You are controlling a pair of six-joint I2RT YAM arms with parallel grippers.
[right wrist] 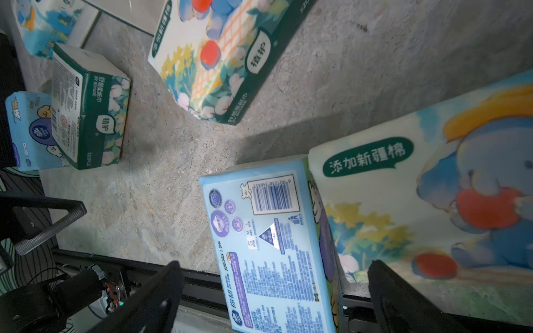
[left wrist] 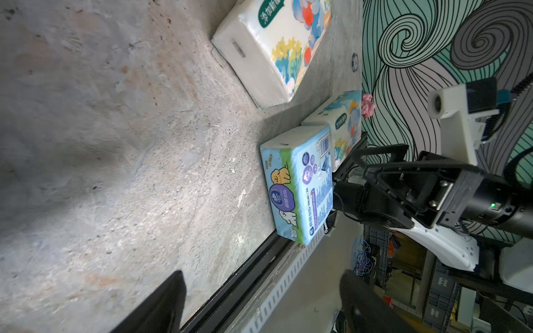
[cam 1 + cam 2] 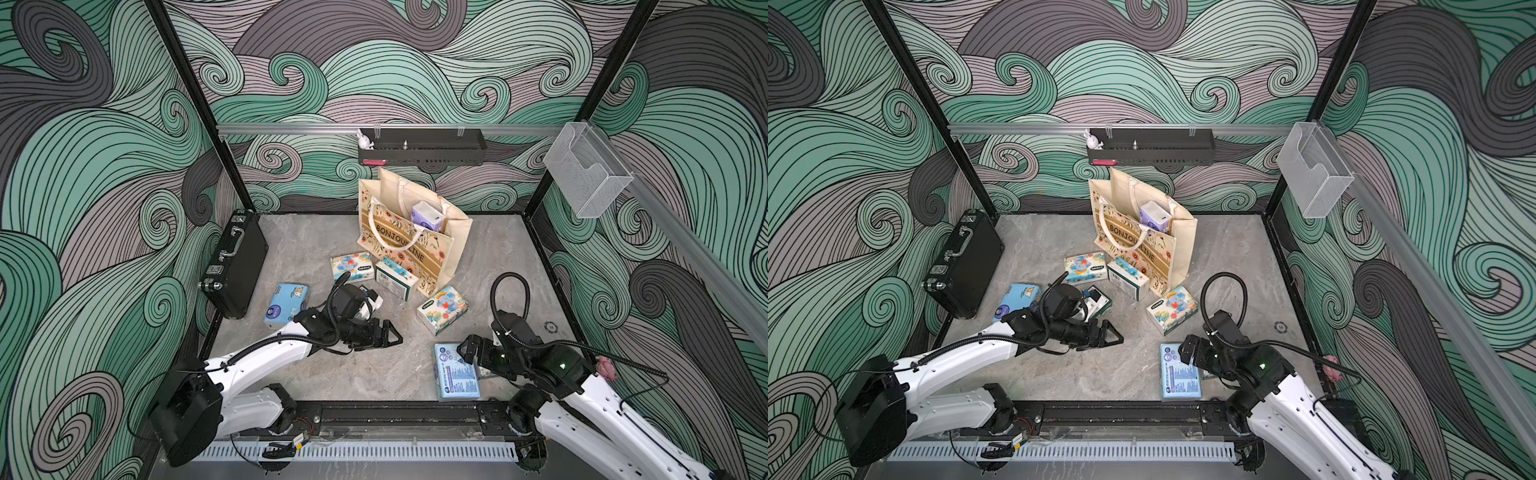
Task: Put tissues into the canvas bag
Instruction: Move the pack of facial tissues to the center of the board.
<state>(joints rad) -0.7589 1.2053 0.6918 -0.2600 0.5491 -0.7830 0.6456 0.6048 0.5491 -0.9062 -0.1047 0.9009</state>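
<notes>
The canvas bag (image 3: 411,232) stands open at the back, and a purple pack (image 3: 426,216) shows inside it. Several packs of tissues lie on the floor in front of it: two cartoon ones (image 3: 351,267) (image 3: 442,309), a green one (image 3: 395,278) and a light blue one (image 3: 286,303). My right gripper (image 1: 271,297) is open astride another light blue pack (image 1: 277,245) near the front edge. A cartoon pack (image 1: 432,201) lies right beside that one. My left gripper (image 3: 395,334) hangs open and empty over bare floor mid-table. In the left wrist view the left gripper (image 2: 259,302) has nothing between its jaws.
A black briefcase (image 3: 235,266) leans on the left wall. A black shelf (image 3: 422,147) hangs on the back rail above the bag, and a clear holder (image 3: 586,170) sits on the right rail. The black front rail (image 3: 395,415) borders the floor close to the front pack.
</notes>
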